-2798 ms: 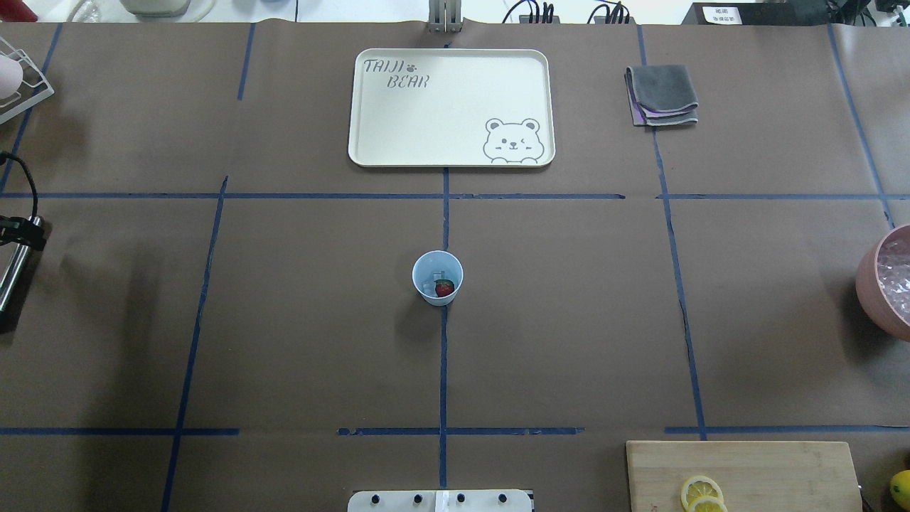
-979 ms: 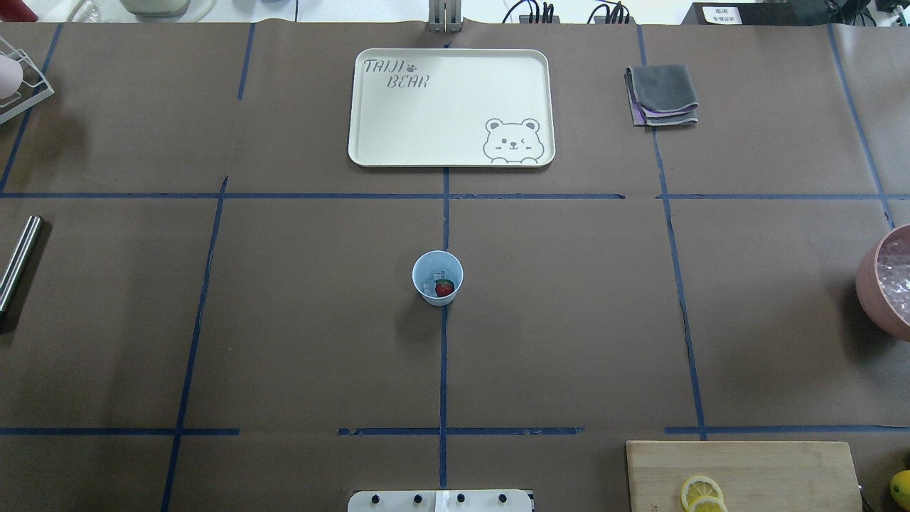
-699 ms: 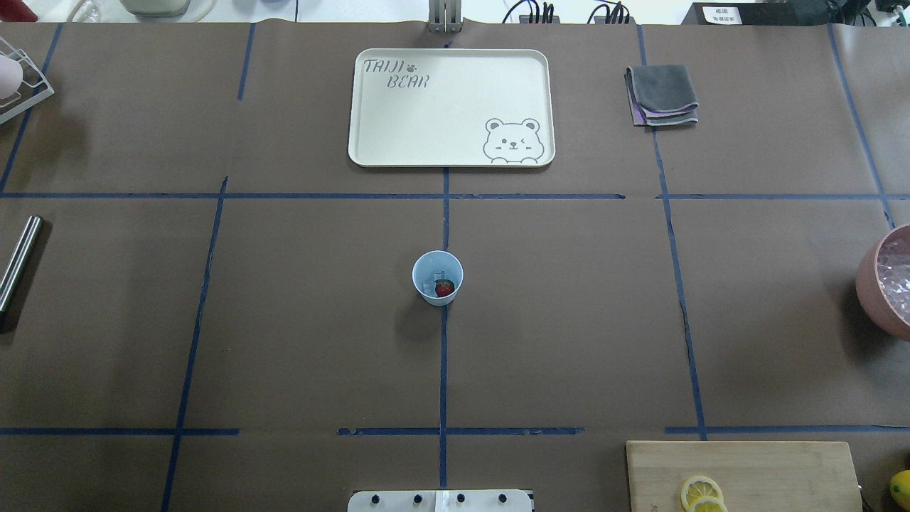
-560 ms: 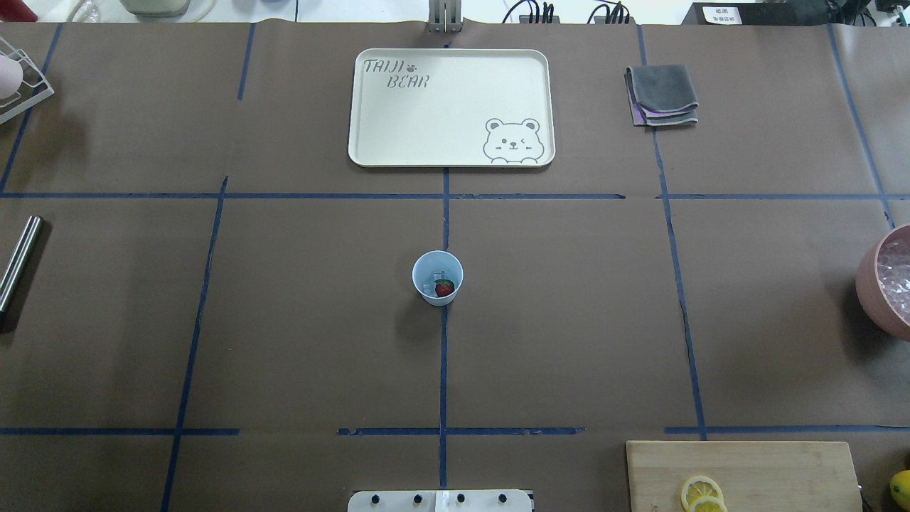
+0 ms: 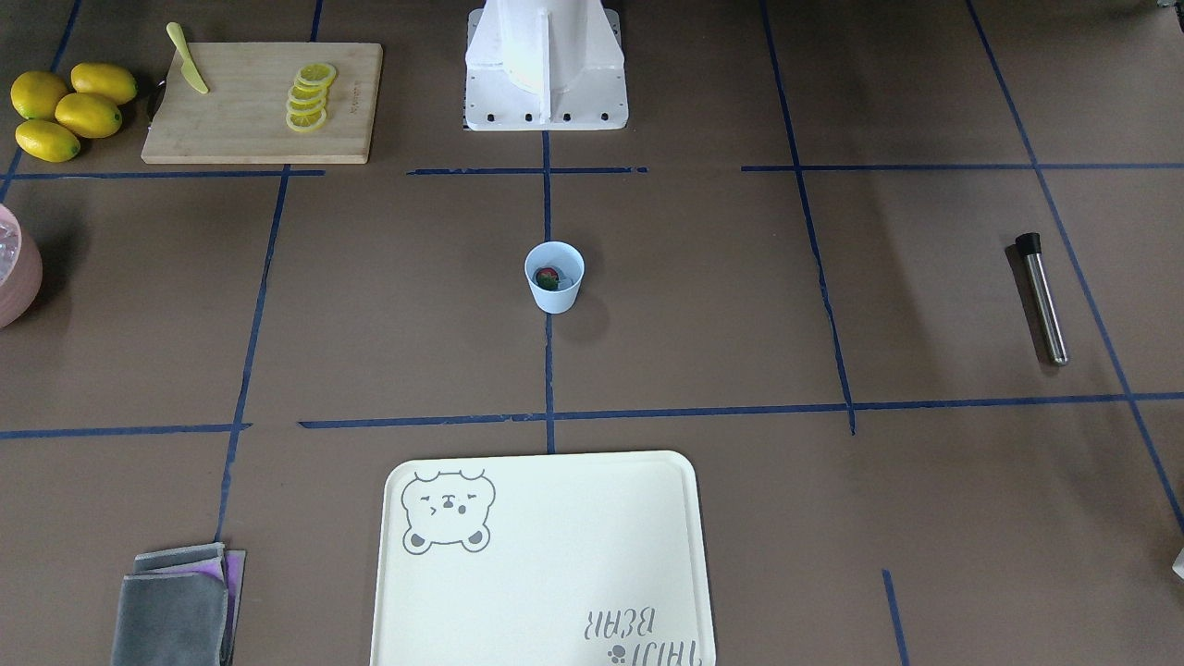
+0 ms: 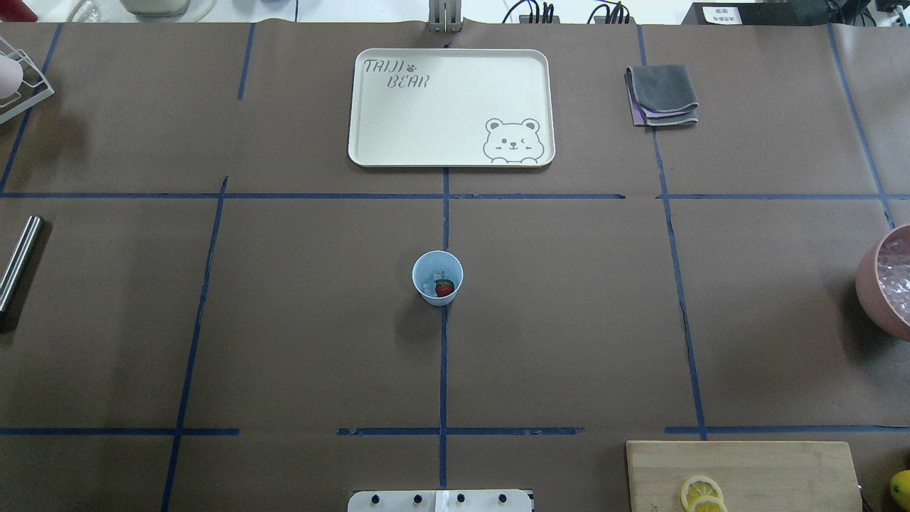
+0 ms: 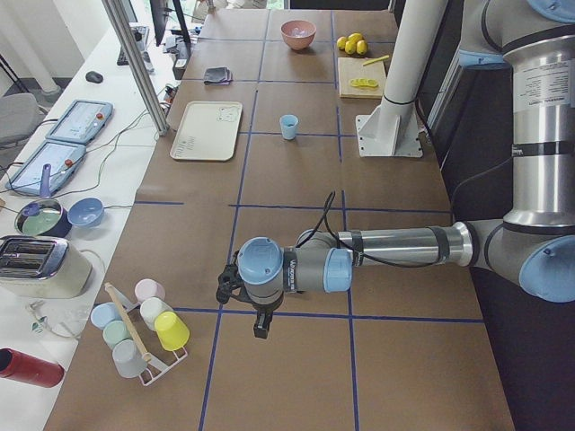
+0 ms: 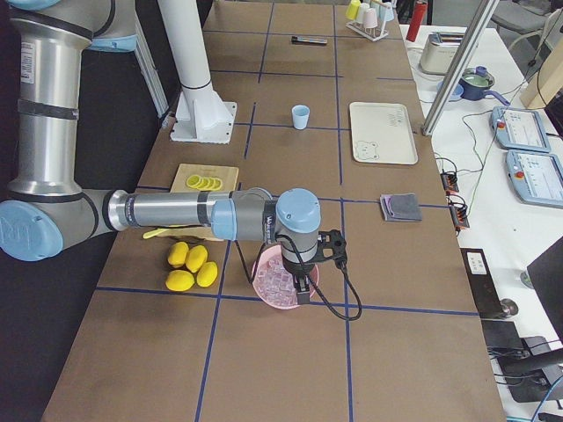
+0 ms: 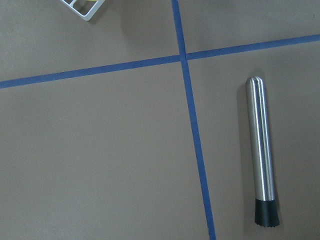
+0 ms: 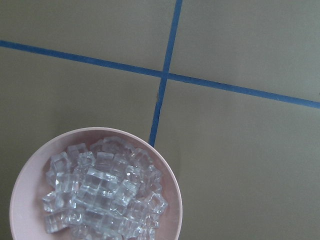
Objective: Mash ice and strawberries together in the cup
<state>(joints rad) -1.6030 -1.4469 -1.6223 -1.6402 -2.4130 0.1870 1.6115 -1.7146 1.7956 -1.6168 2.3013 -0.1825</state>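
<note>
The light-blue cup (image 6: 437,277) stands upright at the table's middle, also in the front view (image 5: 554,276). Inside it lie a red strawberry (image 6: 444,288) and pale ice chunks (image 6: 429,285). A steel muddler (image 6: 18,259) with a black end lies flat at the left edge; the left wrist view shows it from above (image 9: 262,155). My left gripper (image 7: 259,323) hangs above the table near it, seen only from the side, so I cannot tell its state. My right gripper (image 8: 303,290) hangs over the pink bowl (image 8: 281,281); I cannot tell its state either.
The pink bowl (image 10: 20,190) holds many ice cubes (image 10: 100,195). A cream bear tray (image 6: 451,107) and a grey cloth (image 6: 662,94) lie at the back. A cutting board (image 5: 259,102) with lemon slices and whole lemons (image 5: 65,109) sits near my right. A cup rack (image 7: 139,337) stands at far left.
My left gripper, which stood at the overhead view's left edge over the muddler's top end, has drawn out of that view. The muddler, cup and contents have not moved.
</note>
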